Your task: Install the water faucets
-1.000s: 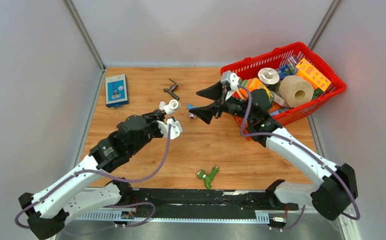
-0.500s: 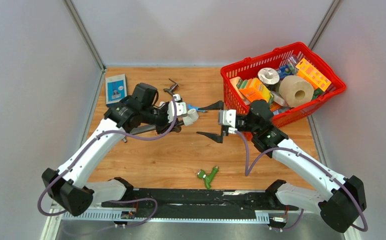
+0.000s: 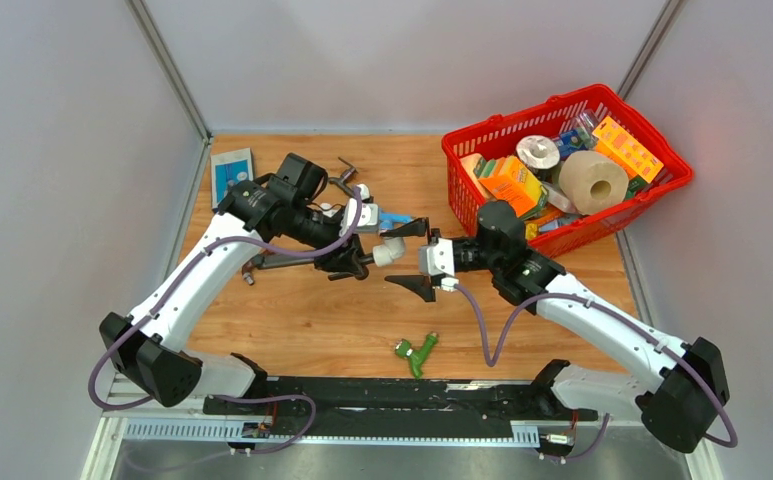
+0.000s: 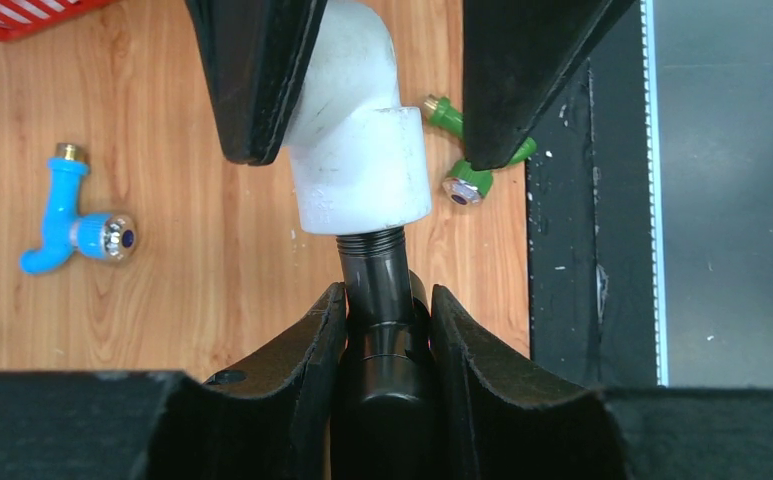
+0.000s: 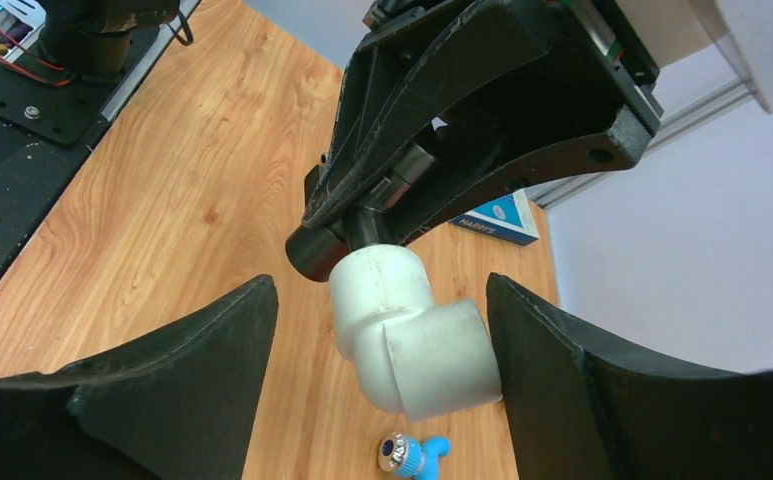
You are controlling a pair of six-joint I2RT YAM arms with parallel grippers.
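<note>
white plastic, smooth and matte, is forming the elbow fitting [image 4: 357,150] that is sitting on the threaded end of the dark-grey metal faucet [image 4: 382,340]. a few ridges of thread are showing below the fitting's collar, so the joint is probably not screwed home yet. the left gripper [image 4: 386,300] is clamping the faucet's round, glossy barrel between its jaws and holding it above the wooden table [image 3: 522,320]. the right gripper [image 5: 380,300] is spreading its jaws wide, one on each side of the elbow. in the left wrist view one finger seems to be touching the fitting while the other is standing apart, so it is gripping nothing.

judging from this, one faucet is being joined to its fitting and most of the task is remaining. the blue faucet [image 4: 67,215], a curved plastic body with a brass-coloured thread and a shiny cap, is lying loose on the table near the grippers. the green plastic faucet [image 3: 417,352], forked in shape, is lying near the arm bases, well apart from both grippers.
</note>
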